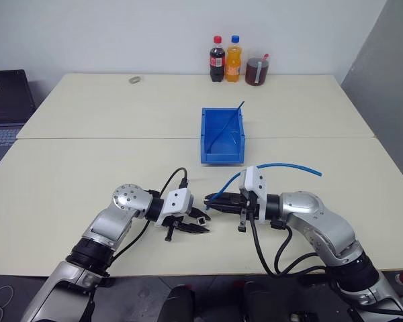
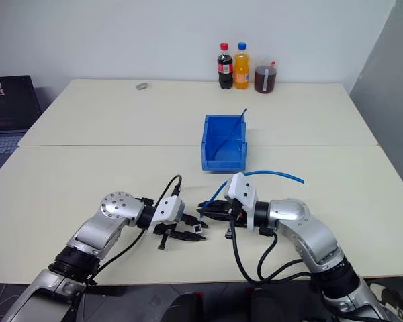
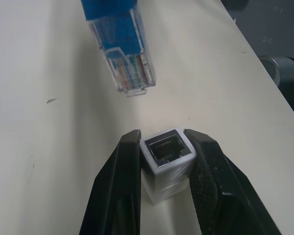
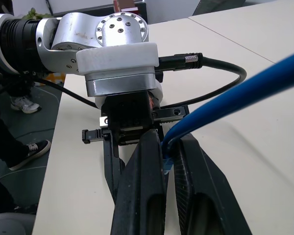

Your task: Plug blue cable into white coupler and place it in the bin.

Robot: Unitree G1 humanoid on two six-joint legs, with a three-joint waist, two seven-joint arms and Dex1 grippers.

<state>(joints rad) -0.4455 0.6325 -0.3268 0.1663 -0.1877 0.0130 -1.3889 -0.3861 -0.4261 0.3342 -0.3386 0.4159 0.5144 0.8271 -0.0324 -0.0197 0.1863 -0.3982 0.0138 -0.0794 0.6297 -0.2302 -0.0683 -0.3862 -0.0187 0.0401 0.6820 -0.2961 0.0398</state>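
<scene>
1. In the left eye view, the blue cable [image 1: 282,165] runs sideways across the table [image 1: 87,174]. It goes from its free end on the robot's right, in a soft curve, down to the right gripper [image 1: 211,202]. Its plug end points to the robot's left.
2. In that same view, the white coupler [image 1: 200,219] sits at the tip of the left gripper [image 1: 199,225]. It is just beside the cable's plug end but not touching it.
3. The two arms reach in from both sides, low over the table, and their tips nearly meet in the middle. The left gripper points to the right and a bit down. The right gripper points to the left and is almost level.
4. The bin [image 1: 222,136] stands farther back on the table, well apart from the grippers. A thin dark-blue strand [image 1: 230,121] leans in it.
5. In the left wrist view, two black fingers [image 3: 118,186] are squeezed on the sides of the white coupler [image 3: 167,161]. Its dark socket faces the clear plug [image 3: 129,63], which points down toward it with a gap between them.
6. In the right wrist view, two black fingers [image 4: 142,196] are pinched tight on the blue cable [image 4: 245,90] close to its plug end. The cable sweeps away up and to one side. The left gripper [image 4: 132,134] sits straight ahead, facing this one.
</scene>
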